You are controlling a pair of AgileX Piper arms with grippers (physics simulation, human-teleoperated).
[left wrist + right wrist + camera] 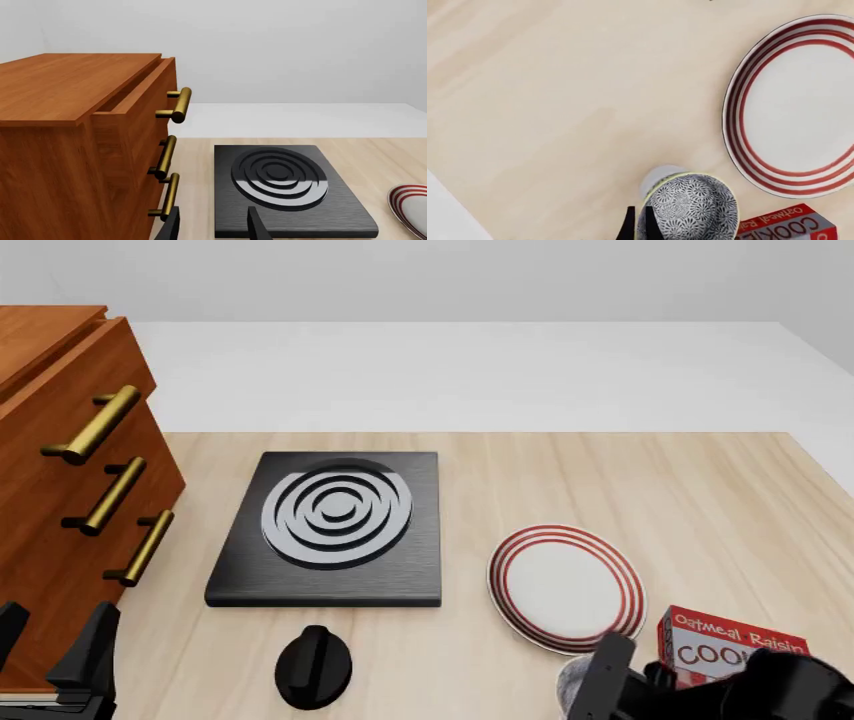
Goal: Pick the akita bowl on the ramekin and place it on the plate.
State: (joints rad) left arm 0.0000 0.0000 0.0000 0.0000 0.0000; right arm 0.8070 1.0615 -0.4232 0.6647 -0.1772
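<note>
One arm is close: your right gripper [639, 222], jaws nearly clenched on the bowl [690, 210] rim, bowl atop the ramekin [657, 177]. The plate [800, 100] lies just beside it, ahead. Left gripper [213, 225], jaws released, is well apart.

The front view looks down and forward over the table [667, 480]. The left wrist view faces level past its gripper [213, 225] toward the burner [287, 185] and drawers [80, 150]. The right wrist view looks straight down, close. All three share the plate [794, 105].
</note>
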